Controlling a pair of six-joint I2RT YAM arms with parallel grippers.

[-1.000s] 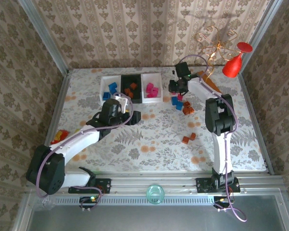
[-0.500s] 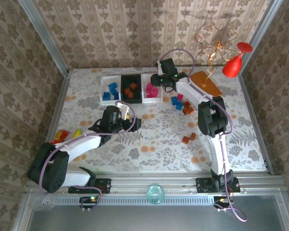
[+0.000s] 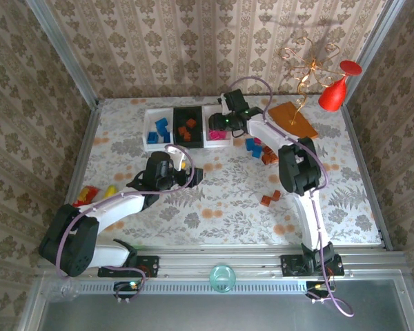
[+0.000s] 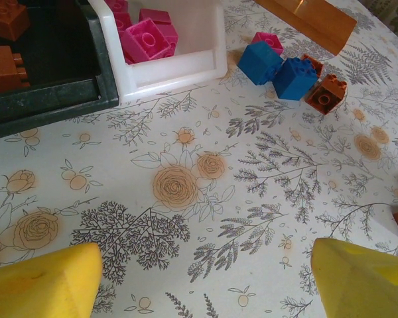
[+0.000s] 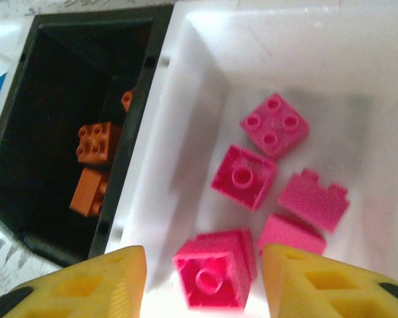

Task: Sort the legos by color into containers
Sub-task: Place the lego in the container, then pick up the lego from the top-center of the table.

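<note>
Overhead, the right gripper (image 3: 219,124) hangs over the right white tray (image 3: 211,107), with loose legos (image 3: 257,146) just right of it; the left gripper (image 3: 190,171) sits nearer, mid-table. Left wrist: jaws wide apart, holding nothing. Right wrist: jaws apart, a blurred pink brick (image 5: 215,268) between them, over that tray.

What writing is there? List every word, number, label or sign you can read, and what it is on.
None: no word, number, label or sign can be read in any view.
Pink bricks: plain studs, too blurred to show any embossing.
White tray and black tray: unmarked.
Tablecloth: flower print only.
</note>
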